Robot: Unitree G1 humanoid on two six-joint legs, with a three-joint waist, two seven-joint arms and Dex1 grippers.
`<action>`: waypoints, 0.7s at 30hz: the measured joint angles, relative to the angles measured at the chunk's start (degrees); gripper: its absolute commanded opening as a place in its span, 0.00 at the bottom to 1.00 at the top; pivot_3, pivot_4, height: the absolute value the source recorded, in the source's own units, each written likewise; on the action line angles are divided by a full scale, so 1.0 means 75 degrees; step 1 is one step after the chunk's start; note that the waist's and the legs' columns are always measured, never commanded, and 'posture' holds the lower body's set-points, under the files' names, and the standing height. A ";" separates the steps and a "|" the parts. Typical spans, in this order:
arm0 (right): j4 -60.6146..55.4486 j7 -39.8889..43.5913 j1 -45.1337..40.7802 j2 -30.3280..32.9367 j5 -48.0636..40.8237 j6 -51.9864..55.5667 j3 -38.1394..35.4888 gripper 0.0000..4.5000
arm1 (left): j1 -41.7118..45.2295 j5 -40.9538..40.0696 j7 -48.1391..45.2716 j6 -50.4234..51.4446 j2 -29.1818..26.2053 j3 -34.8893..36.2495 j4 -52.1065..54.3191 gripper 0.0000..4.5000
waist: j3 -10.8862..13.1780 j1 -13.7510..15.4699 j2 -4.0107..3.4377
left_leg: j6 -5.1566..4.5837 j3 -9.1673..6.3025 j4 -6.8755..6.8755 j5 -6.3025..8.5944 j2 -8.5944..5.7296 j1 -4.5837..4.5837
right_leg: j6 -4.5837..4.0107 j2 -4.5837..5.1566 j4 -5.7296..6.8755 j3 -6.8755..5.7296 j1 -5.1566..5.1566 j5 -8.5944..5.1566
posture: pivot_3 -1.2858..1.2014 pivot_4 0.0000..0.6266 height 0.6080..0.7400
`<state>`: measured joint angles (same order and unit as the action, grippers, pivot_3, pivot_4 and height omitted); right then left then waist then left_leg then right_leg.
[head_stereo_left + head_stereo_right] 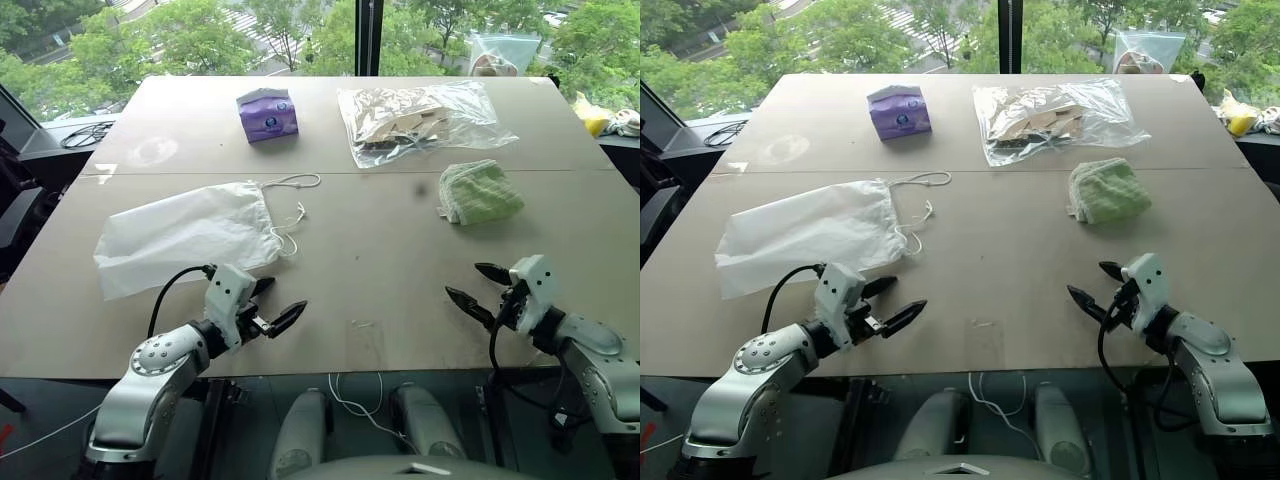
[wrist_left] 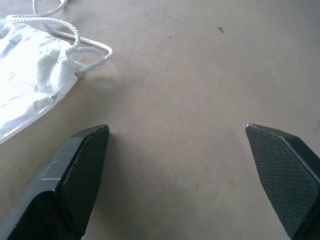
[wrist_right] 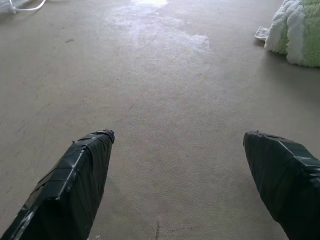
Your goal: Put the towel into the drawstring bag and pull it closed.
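1. Both empty, spread wide near front edge: left pincer [image 1: 276,303], right pincer [image 1: 478,287].
2. Towel [image 1: 480,192] toward right edge; drawstring bag [image 1: 185,236] flat toward left edge, mouth unopened.
3. Risk: pinching bag shut, snagging cords [image 1: 290,212], blocking towel entry.

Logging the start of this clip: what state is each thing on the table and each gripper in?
towel: folded, lying apart from the bag.
drawstring bag: flat, cords loose, no bulge.
left gripper: open, holding nothing.
right gripper: open, holding nothing.
purple tissue pack: upright.
clear plastic bag: lying flat, beige items inside.
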<state>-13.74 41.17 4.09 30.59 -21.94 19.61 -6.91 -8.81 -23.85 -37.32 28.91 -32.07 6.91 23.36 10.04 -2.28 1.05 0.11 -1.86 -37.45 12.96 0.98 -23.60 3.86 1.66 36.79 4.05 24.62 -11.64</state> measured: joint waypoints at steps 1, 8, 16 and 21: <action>0.0000 0.0000 0.0000 0.0000 0.0000 0.0000 0.0000 0.99 | 0.0000 0.0001 0.0000 -0.0001 0.0000 0.0000 0.0000 1.00 | 0.0000 0.0000 0.0000 | 0.0000 0.0000 0.0000 0.0000 0.0000 0.0000 | 0.0000 0.0000 0.0000 0.0000 0.0000 0.0000 | 0.52 0.24 1.00; 0.0023 0.0141 -0.0077 0.0048 0.0075 -0.0139 0.0021 0.99 | 0.0249 0.0077 -0.0519 -0.1171 0.0190 -0.0037 -0.1056 1.00 | -0.0004 0.0006 -0.0005 | 0.0000 0.0003 0.0000 0.0000 0.0000 0.0014 | 0.0000 0.0000 0.0001 0.0001 -0.0010 0.0000 | 0.52 0.24 1.00; 0.0040 0.0242 -0.0077 0.0052 0.0106 -0.0208 0.0022 0.99 | 0.0226 0.0010 -0.0763 -0.1439 0.0151 0.0017 -0.1273 1.00 | -0.0004 0.0003 -0.0006 | 0.0000 0.0004 0.0000 0.0000 0.0003 0.0015 | 0.0000 0.0000 0.0001 0.0001 -0.0011 0.0000 | 0.52 0.24 1.00; 0.0078 0.0295 -0.0085 0.0052 0.0140 -0.0314 0.0024 0.99 | 0.0198 0.0006 -0.0792 -0.1454 0.0151 0.0056 -0.1276 1.00 | -0.0004 -0.0011 -0.0006 | 0.0000 0.0006 0.0001 0.0000 0.0006 0.0017 | 0.0000 -0.0002 0.0001 0.0001 -0.0011 0.0000 | 0.52 0.24 1.00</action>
<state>-13.15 43.38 3.45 30.98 -20.88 17.26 -6.73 -7.33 -23.81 -43.26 18.00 -30.93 7.33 13.80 10.01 -2.36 1.01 0.11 -1.81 -37.44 12.96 1.03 -23.47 3.86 1.65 36.80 4.06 24.54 -11.64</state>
